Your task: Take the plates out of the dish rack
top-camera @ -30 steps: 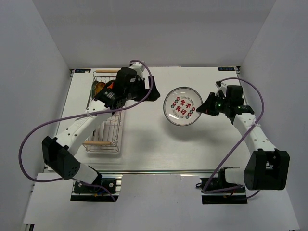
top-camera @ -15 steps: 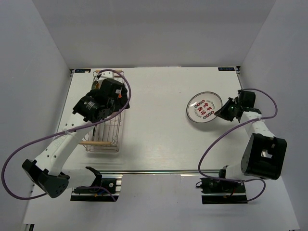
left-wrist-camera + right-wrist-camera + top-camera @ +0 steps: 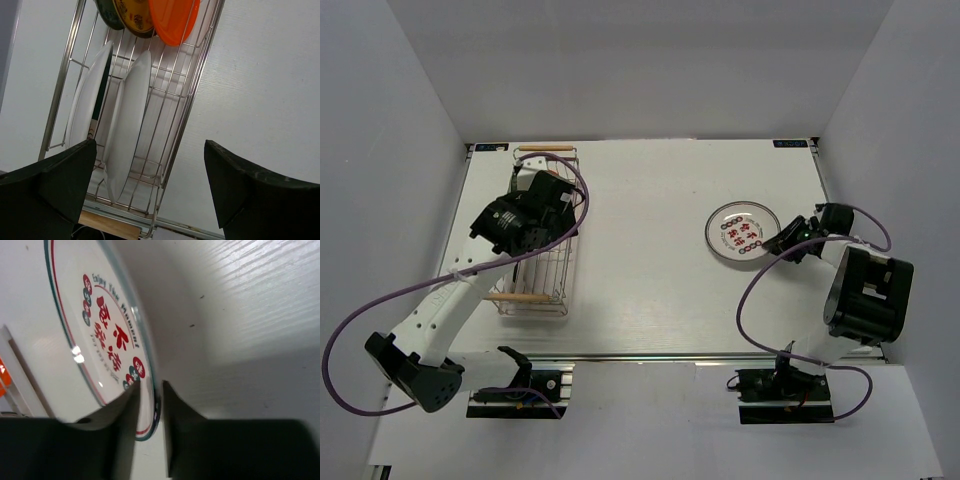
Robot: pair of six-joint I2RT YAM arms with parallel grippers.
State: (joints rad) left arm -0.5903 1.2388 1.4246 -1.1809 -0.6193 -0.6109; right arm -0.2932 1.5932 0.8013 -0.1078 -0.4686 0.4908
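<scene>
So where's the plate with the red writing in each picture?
Top external: right of the middle, the plate over the table, right hand at its rim.
Left wrist: not in it; only the dish rack with other plates.
Right wrist: the plate fills the left, rim between the fingers.
Shared landmark: the white table.
</scene>
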